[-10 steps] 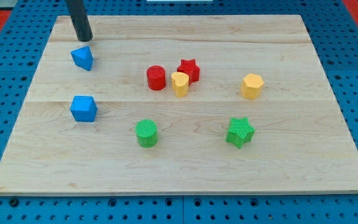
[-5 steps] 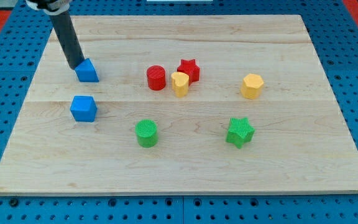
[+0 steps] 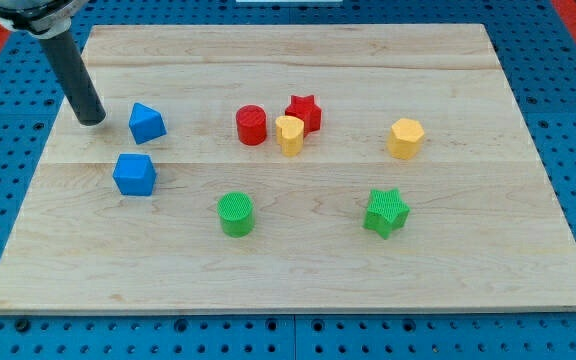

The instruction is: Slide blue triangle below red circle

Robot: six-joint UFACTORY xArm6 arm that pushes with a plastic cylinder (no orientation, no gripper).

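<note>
Nearest the view's bottom on the wooden table [image 3: 298, 270], a green cylinder [image 3: 235, 214] sits left of centre and a green star [image 3: 385, 212] lies well apart to its right. Farther up on the view's left is a blue cube [image 3: 134, 174]. Above it lies the blue triangle [image 3: 147, 123], well to the left of the red circle [image 3: 251, 125] and level with it. A yellow block [image 3: 289, 134] sits just beside the red circle on its right, touching a red star [image 3: 304, 112] behind it, and a yellow hexagon [image 3: 405, 138] stands apart toward the view's right. I have no hand, only a rod; my tip [image 3: 90, 120] rests near the blue triangle's left side, with a small gap between.
</note>
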